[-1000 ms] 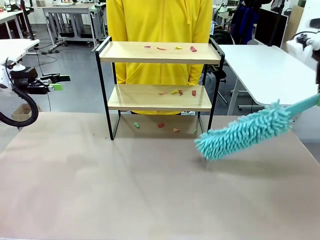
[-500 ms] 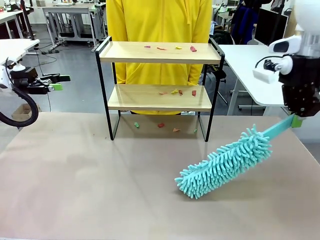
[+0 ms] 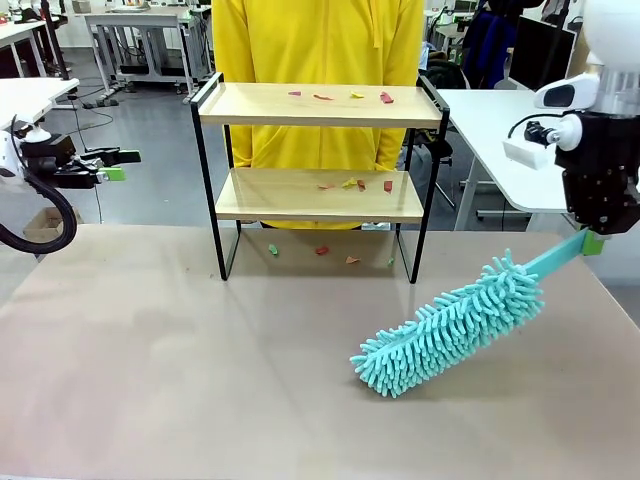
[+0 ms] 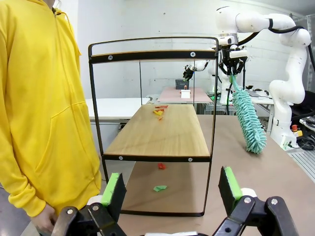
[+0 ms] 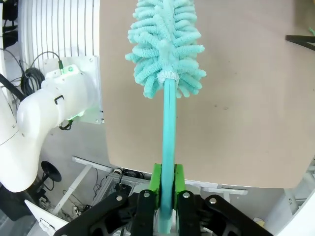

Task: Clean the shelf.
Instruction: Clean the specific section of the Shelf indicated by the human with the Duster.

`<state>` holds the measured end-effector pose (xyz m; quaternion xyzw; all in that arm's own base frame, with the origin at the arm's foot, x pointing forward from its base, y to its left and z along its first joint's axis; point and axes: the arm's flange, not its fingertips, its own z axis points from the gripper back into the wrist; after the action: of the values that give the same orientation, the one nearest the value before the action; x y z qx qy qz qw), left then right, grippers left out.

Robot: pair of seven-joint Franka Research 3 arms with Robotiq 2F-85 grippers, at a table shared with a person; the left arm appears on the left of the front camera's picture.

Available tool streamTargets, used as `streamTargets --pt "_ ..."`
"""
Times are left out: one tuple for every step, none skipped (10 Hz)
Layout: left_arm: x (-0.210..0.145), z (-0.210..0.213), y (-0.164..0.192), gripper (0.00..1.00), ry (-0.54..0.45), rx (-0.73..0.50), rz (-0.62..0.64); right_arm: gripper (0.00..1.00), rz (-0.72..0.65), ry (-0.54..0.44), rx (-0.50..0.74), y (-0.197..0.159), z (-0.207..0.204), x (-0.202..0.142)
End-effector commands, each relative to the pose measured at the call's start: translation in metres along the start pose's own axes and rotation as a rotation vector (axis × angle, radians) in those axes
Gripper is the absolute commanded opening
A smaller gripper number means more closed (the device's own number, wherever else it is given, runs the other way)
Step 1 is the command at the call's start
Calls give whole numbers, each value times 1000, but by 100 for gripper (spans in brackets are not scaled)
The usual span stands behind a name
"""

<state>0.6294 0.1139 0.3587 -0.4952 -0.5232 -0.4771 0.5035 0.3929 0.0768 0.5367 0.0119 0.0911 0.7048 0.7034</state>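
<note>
The shelf (image 3: 320, 105) stands at the table's far side, two light wooden boards in a black frame, seen end-on in the left wrist view as shelf (image 4: 162, 132). Small coloured scraps (image 3: 340, 96) lie on its top board, on the lower board and on the table beneath it. My right gripper (image 3: 592, 240) is shut on the handle of a teal fluffy duster (image 3: 450, 325), whose head slants down to the table right of the shelf. In the right wrist view the gripper (image 5: 166, 189) clamps the duster (image 5: 166, 44) handle. My left gripper (image 3: 112, 165) hangs open off the table's left side, with nothing between its green pads (image 4: 114, 189).
A person in a yellow hoodie (image 3: 320, 50) stands right behind the shelf. A white table (image 3: 530, 140) sits at the back right. The brown tabletop (image 3: 200, 370) stretches bare in front of the shelf.
The right arm swung into view and brought the duster down and to the left, then held still over the last half second. The left arm has not moved.
</note>
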Motion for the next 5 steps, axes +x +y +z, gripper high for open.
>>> streamTargets --pt "2 0 -1 100 -1 3 -12 13 1 -12 -5 2 3 -3" --pt "2 0 -1 100 -1 3 -12 13 1 -12 -5 2 3 -3" --pt "2 0 -1 100 -1 3 -12 13 1 -12 -5 2 3 -3" --pt "2 0 -1 100 -1 3 -12 13 1 -12 -5 2 3 -3" --pt "2 0 -1 100 -1 3 -12 13 1 -12 -5 2 3 -3"
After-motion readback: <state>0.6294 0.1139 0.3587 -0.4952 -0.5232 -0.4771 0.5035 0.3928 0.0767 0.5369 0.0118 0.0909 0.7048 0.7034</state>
